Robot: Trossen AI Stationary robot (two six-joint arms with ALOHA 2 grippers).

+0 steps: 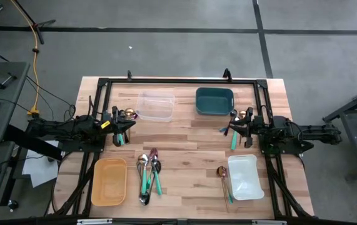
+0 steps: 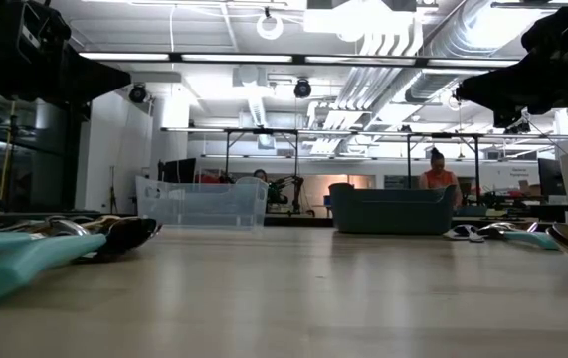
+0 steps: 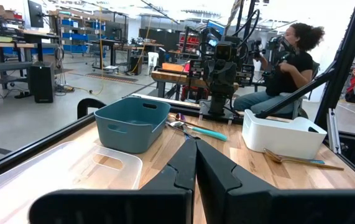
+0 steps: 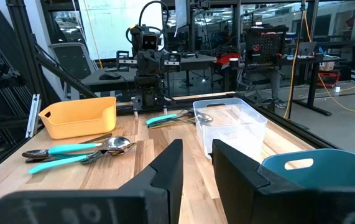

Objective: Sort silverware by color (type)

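Note:
A heap of silverware (image 1: 148,172) with teal handles, silver heads and dark pieces lies on the wood near the table's front, also seen in the right wrist view (image 4: 78,152). More teal-handled pieces lie below my left gripper (image 1: 119,136) and below my right gripper (image 1: 234,139). A gold spoon (image 1: 223,175) rests beside the white container (image 1: 244,177). My left gripper (image 3: 196,152) hangs shut above the table's left side. At the right side my right gripper (image 4: 196,158) is open, with nothing between its fingers.
An orange container (image 1: 109,181) stands at the front left. A clear container (image 1: 155,105) and a teal container (image 1: 214,100) stand at the back. A black frame (image 1: 178,81) runs around the table. A person (image 3: 289,62) sits beyond the right side.

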